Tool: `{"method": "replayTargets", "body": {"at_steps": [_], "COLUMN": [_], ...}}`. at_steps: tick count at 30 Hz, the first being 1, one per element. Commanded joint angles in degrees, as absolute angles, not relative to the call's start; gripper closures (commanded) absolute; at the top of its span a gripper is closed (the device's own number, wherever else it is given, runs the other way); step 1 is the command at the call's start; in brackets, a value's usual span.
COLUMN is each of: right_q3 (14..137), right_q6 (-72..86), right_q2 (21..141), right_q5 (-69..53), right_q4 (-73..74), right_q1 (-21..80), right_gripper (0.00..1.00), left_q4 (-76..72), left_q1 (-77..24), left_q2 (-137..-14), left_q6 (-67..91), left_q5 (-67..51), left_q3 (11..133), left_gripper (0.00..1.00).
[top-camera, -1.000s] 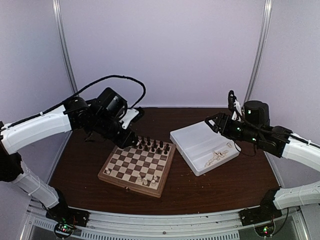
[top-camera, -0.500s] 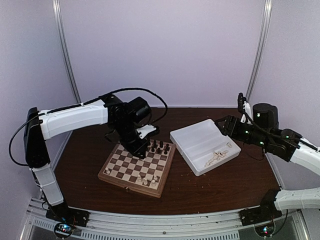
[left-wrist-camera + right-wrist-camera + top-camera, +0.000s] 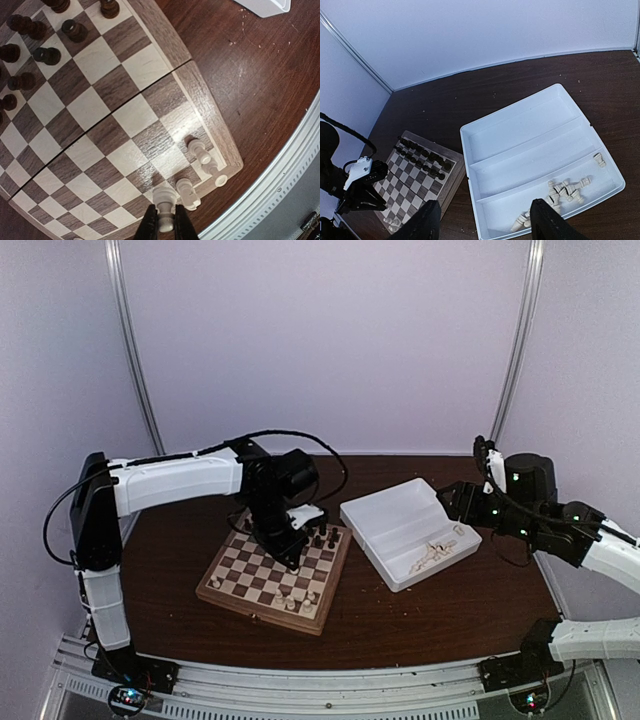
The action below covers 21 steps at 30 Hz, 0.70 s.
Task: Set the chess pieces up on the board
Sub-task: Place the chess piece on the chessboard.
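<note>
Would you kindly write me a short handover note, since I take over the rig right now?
Left gripper: shut on a cream piece, over the board.
Right gripper: open, empty, over the white tray.
Done: dark pieces on the far rows; a few cream ones on the near rows.
Left: place the held piece, then the pile of cream pieces in the tray.

Left arm (image 3: 180,478) reaches forward, wrist bent down, jaws pinched on a cream chess piece (image 3: 164,201); right arm (image 3: 545,518) hovers, jaws apart.
</note>
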State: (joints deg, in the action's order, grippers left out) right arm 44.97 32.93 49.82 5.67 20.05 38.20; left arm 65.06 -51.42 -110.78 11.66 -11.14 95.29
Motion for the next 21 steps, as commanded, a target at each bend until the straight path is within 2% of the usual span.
{"method": "replayTargets", "body": {"at_steps": [1,21], "right_q3": [44.69,43.86], "right_q6": [31.66,31.99], "right_q2": [49.49,48.96], "right_q5": [7.88,8.06], "right_q4": [20.56,20.61], "right_q1": [37.86,37.69], "right_gripper": [0.35,0.35], "left_q4": [65.85,64.09], "left_q1": [-53.44,-56.34], "left_q2": [-111.66,-115.21], "left_q6": [12.40,14.62], "left_q5": [-10.52,-5.13], "left_q3": [96.93,94.26], "left_gripper": [1.00,1.00]}}
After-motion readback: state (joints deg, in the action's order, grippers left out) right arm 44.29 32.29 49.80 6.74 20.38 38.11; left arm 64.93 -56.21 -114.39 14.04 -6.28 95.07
